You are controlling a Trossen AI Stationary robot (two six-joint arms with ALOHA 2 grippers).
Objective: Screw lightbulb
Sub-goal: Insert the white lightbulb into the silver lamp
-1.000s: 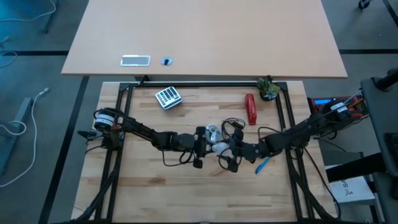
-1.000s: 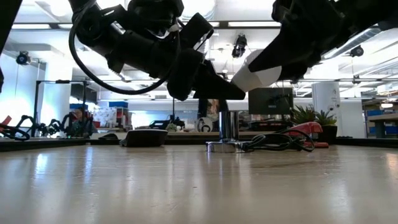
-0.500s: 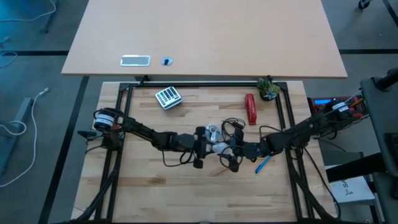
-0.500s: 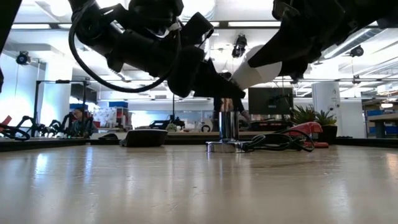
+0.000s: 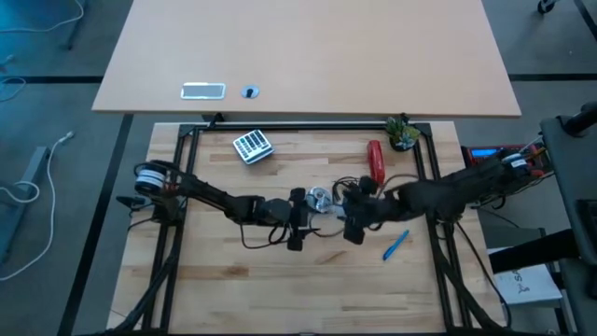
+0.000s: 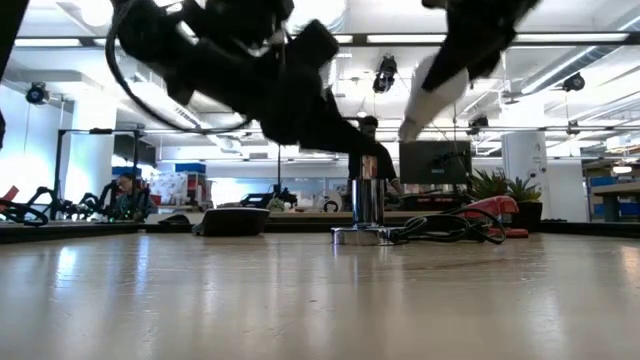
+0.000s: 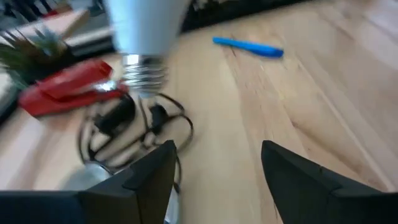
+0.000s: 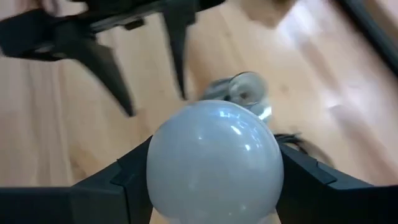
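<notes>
Wooden table (image 5: 215, 280) holds socket (image 5: 320, 197), stapler (image 5: 376, 163), pen (image 5: 395, 246).

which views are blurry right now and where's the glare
Left wrist view: motion blur smears the lightbulb, red stapler and cord. Low view: both arms are dark, smeared silhouettes against bright ceiling lights; the bulb streaks. Right wrist view: small white highlights on the bulb's globe, background soft. High view: evenly lit and sharp.

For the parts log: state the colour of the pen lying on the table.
Blue. The pen shows best in the left wrist view.
</notes>
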